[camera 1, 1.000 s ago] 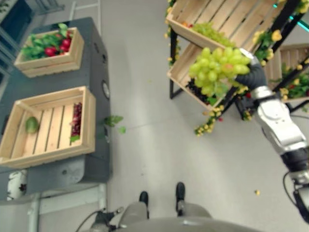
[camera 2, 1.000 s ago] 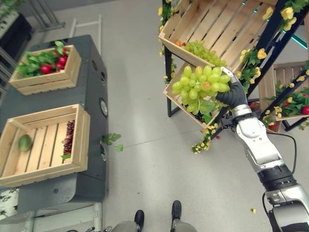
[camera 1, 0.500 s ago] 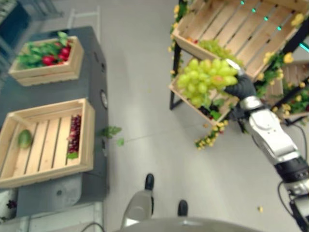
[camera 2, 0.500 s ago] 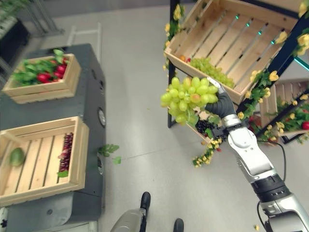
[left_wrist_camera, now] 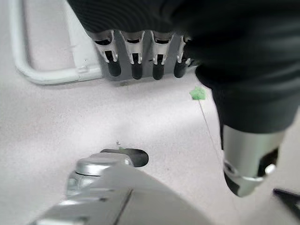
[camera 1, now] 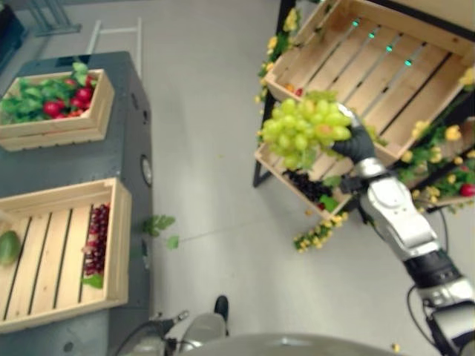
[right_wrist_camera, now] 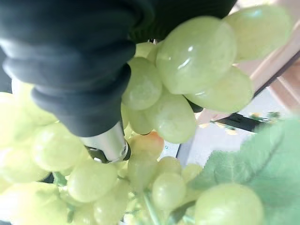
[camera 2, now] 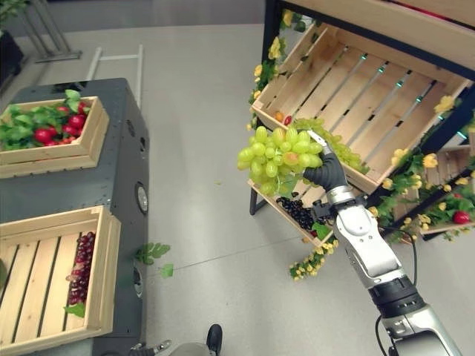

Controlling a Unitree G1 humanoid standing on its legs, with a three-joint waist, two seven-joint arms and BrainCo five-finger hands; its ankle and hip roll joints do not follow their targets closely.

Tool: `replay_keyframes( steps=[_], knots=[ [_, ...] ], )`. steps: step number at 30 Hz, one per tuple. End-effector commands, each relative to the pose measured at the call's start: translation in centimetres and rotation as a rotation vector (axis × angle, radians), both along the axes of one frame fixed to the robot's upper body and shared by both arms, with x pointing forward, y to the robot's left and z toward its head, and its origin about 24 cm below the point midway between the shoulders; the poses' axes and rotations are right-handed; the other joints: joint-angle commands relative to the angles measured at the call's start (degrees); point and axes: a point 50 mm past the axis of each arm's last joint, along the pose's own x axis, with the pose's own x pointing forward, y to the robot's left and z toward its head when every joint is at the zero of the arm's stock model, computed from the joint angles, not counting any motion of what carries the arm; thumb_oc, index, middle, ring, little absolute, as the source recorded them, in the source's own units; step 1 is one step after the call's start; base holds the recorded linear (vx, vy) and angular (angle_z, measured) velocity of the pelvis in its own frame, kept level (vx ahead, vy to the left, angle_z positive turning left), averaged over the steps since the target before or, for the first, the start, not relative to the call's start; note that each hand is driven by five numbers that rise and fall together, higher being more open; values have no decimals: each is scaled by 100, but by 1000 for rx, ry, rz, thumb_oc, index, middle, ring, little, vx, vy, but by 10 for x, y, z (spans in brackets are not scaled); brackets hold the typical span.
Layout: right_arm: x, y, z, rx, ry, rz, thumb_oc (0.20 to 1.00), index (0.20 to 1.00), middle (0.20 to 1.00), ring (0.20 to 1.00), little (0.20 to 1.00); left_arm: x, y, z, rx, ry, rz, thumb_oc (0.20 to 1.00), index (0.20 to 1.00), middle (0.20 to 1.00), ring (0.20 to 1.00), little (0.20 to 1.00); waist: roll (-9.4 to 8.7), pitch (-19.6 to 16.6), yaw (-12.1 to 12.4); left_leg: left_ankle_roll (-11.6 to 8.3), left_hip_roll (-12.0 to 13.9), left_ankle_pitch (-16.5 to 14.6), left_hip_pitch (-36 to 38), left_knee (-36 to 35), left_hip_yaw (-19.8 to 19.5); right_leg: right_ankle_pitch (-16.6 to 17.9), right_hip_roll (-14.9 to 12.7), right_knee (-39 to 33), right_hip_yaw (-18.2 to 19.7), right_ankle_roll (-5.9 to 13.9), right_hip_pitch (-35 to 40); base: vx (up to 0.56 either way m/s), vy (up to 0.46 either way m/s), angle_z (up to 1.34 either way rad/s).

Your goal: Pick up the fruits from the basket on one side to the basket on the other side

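My right hand (camera 2: pixel 325 172) is shut on a big bunch of green grapes (camera 2: pixel 277 156), held in the air in front of the wooden shelf crates (camera 2: pixel 349 81) on the right. In the right wrist view the green grapes (right_wrist_camera: pixel 187 65) crowd round my thumb (right_wrist_camera: pixel 105 145). A second green bunch (camera 2: pixel 338 148) lies in the upper shelf crate, and dark grapes (camera 2: pixel 297 213) lie in the lower one. On the left, a wooden crate (camera 1: pixel 115 245) on the dark cart holds red grapes (camera 1: pixel 95 239) and a green fruit (camera 1: pixel 7 246). My left hand (left_wrist_camera: pixel 140 61) hangs open over the floor.
A second crate (camera 1: pixel 56 111) of red fruit and leaves stands at the cart's far end. The black shelf frame (camera 2: pixel 263 111) is trimmed with yellow flowers (camera 2: pixel 312 261). Green leaves (camera 1: pixel 156 224) lie on the grey floor between cart and shelf.
The camera has shifted, so the whole scene has slid. My right hand with the green grapes has moved leftward along the front of the shelf crates, the grip unchanged.
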Motion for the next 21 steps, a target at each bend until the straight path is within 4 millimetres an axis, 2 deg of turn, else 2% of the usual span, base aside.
replay_keyframes(
  steps=[1, 2, 3, 4, 5, 7, 9, 10, 11, 16, 20, 21],
  knots=[
    [2, -9, 55, -20, -231, -14, 200, 200, 200, 200, 200, -8, -8, -3, -14, 20, 6, 1000, 1000, 1000, 1000, 1000, 232, -86, 39, -128, -149, 80, -213, 37, -358, 473, 418, -1612, -180, -351, 277, 291, -79, 41],
    [1, -14, 56, -15, -235, -28, 200, 200, 200, 200, 200, -5, -8, -3, -9, 20, -13, 1000, 1000, 1000, 1000, 1000, 132, -134, -59, -185, -250, -37, -50, -77, -481, 586, 371, -2775, -67, -372, 201, 197, -71, 41],
    [1, -14, 56, -15, -234, -28, 200, 200, 200, 200, 200, -5, -8, -3, -9, 21, -14, 1000, 1000, 1000, 1000, 1000, 152, -132, -69, -186, -231, -62, -20, -84, -500, 603, 388, -2864, -86, -374, 274, 324, -110, 68],
    [-1, -18, 58, -5, -245, -40, 200, 200, 200, 200, 200, -3, -7, -3, -2, 24, -29, 1000, 1000, 1000, 1000, 1000, 80, -139, -147, -206, -321, -156, 55, -48, -654, 900, 411, -3469, 171, -338, 213, 284, -142, 61],
    [-2, -22, 56, -3, -244, -59, 200, 200, 200, 200, 200, -9, -7, -4, -1, 41, -33, 1000, 1000, 1000, 1000, 1000, 42, -196, -155, -292, -267, -272, 166, -88, -726, 1309, -17, -3988, 268, -98, 275, 314, -140, 69],
    [-4, -23, 56, -34, -240, -63, 200, 200, 200, 200, 200, -17, -7, -5, 1, 63, -31, 1000, 1000, 1000, 1000, 1000, -60, -326, -134, -232, -373, -344, 227, -76, -749, 1404, 193, -4036, 334, -211, 483, 214, -61, 57],
    [-6, -29, 58, -36, -244, -70, 200, 200, 200, 200, 200, -25, -11, -7, -15, 91, -38, 1000, 1000, 1000, 1000, 1000, -133, -485, -132, -259, -332, -354, 379, -256, -777, 1383, 308, -4167, 188, -338, 737, 161, -45, 29],
    [-6, -29, 58, -36, -244, -70, 200, 200, 200, 200, 200, -25, -11, -7, -15, 91, -38, 1000, 1000, 1000, 1000, 1000, -132, -482, -133, -259, -331, -353, 383, -259, -779, 1384, 308, -4169, 186, -338, 742, 148, -75, 6],
    [-8, -39, 60, -46, -244, -105, 200, 200, 200, 200, 200, -31, -15, -9, -31, 107, -29, 1000, 1000, 1000, 1000, 1000, -145, -610, -127, -290, -313, -382, 407, -332, -784, 1357, 345, -4343, 75, -347, 924, 92, -52, -1],
    [-11, -58, 66, -69, -246, -171, 200, 200, 200, 200, 200, -39, -23, -11, -54, 136, -50, 1000, 1000, 1000, 1000, 1000, -107, -745, -109, -346, -251, -382, 428, -408, -801, 1233, 390, -4428, 11, -384, 1101, 88, -49, -6],
    [-7, -74, 67, -88, -224, -235, 200, 200, 200, 200, 200, -45, -26, -13, -66, 159, -70, 1000, 1000, 1000, 1000, 1000, -90, -817, -94, -397, -205, -397, 449, -445, -803, 1146, 396, -4475, -36, -408, 1208, 44, -25, 1],
    [-3, -84, 66, -89, -204, -277, 200, 200, 200, 200, 200, -46, -27, -13, -66, 165, -76, 1000, 1000, 1000, 1000, 1000, -78, -843, -83, -409, -196, -403, 454, -461, -794, 1125, 396, -4500, -37, -405, 1242, 0, 0, 0]
  ],
)
